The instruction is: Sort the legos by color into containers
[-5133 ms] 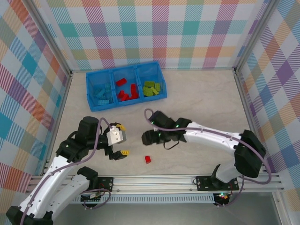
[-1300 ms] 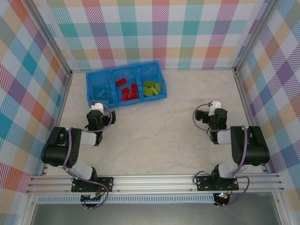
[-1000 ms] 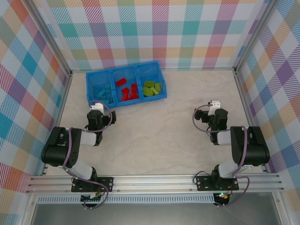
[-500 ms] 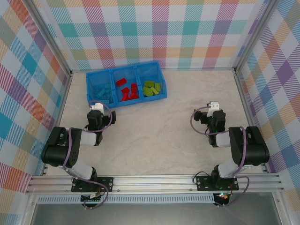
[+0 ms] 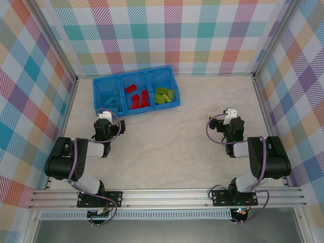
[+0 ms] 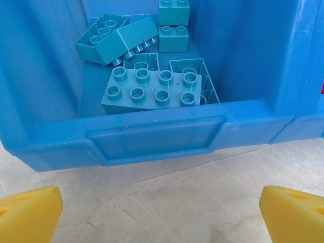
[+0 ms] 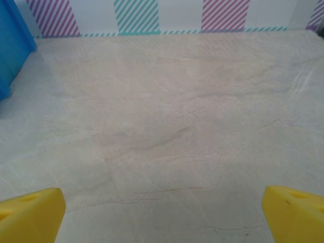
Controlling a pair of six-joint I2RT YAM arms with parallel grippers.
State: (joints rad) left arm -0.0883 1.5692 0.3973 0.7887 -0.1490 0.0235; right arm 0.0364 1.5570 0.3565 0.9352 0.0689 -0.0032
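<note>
The long blue tray (image 5: 135, 112) stands at the back left with its three containers side by side. Light blue legos (image 5: 110, 100) lie in the left one, red legos (image 5: 137, 97) in the middle, lime green legos (image 5: 164, 94) in the right. My left gripper (image 5: 104, 118) sits folded back just in front of the left compartment, open and empty. In the left wrist view its yellow fingertips (image 6: 28, 215) flank bare table below the tray wall (image 6: 152, 136) and the light blue legos (image 6: 152, 88). My right gripper (image 5: 229, 118) is open and empty over bare table at the right.
Checked walls enclose the table on three sides. A metal rail (image 5: 167, 195) runs along the near edge. In the right wrist view the tray's blue corner (image 7: 10, 45) shows at far left, with the back wall's striped base (image 7: 136, 17) beyond the marble surface.
Five seconds ago both arms reached over the table's middle and a red lego lay near the front; now both are folded back and that lego is gone from the table. The right wrist turned a long way.
</note>
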